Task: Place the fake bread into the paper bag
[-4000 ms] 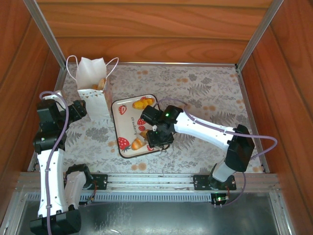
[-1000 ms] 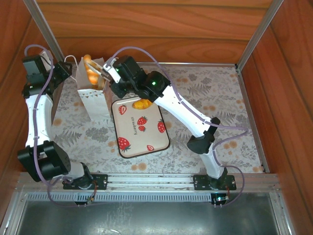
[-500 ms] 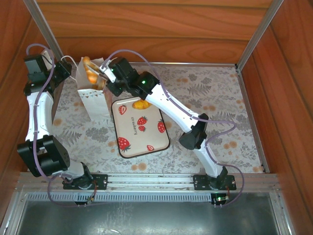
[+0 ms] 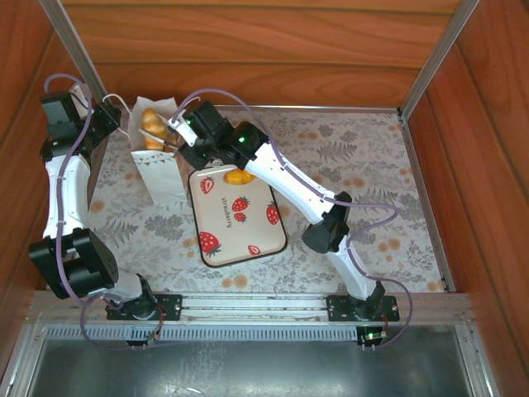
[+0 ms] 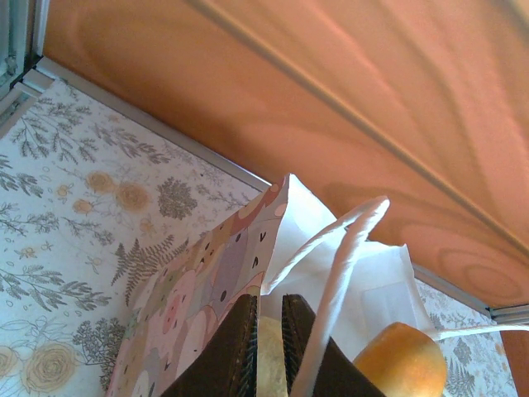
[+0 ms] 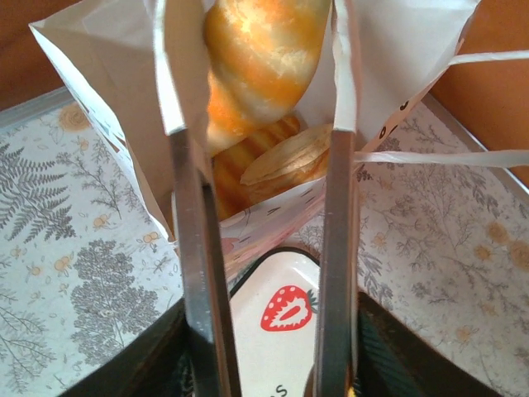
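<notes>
On the floral table (image 4: 355, 165), our left gripper (image 5: 269, 347) pinches the paper bag (image 4: 161, 178) by a handle. Our right gripper (image 4: 173, 132) holds its fingers parted above the fake bread (image 6: 264, 50) piled inside. We have one pastry (image 4: 240, 176) left on the tray (image 4: 248, 240).

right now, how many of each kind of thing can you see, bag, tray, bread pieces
paper bag: 1
strawberry tray: 1
bread on the tray: 1
bread showing in the bag: 3, a striped croissant, a ridged roll and a pale slice; more may be hidden below
total: 6
</notes>
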`<state>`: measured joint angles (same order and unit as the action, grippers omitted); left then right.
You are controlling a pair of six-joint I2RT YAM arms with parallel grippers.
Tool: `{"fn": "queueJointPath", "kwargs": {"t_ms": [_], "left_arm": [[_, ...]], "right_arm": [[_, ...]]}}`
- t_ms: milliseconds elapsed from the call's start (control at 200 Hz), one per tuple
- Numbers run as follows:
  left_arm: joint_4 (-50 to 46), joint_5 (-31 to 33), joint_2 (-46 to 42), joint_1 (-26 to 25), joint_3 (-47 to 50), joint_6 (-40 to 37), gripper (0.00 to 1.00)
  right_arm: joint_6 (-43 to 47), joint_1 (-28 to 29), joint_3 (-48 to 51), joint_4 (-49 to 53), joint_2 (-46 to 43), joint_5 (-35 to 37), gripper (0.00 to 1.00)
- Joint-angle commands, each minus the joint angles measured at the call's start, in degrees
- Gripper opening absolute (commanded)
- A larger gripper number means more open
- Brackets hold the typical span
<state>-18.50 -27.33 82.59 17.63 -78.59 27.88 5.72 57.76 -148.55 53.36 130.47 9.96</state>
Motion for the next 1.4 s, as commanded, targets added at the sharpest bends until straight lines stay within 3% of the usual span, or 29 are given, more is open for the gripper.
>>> {"fn": "queueJointPath", "kwargs": {"t_ms": [0,810,1020,1394], "left_arm": [[1.18,-0.48,-0.63,0.61,-1.12,-0.34,0.15],[1.19,-1.39,-1.65,0.56,-0.87,0.39,0.16],[1.27,-0.97,-2.28,0.58,-0.31,1.13,0.45],[1.38,2.64,-7.88,0.63,3.64,3.19,0.82]], "right_arm": [[-0.52,-0.10,-0.51,-1.85,-1.76,-0.54,0.52],[-3.17,-0.14,0.19,-3.71,-5.12,-1.08,0.51],[-3.51,-0.12,2.67,-5.12,-8.39,-1.25,0.50],[-2.73,-0.19,9.95,-7.70,-16.53,0.27,0.49]]}}
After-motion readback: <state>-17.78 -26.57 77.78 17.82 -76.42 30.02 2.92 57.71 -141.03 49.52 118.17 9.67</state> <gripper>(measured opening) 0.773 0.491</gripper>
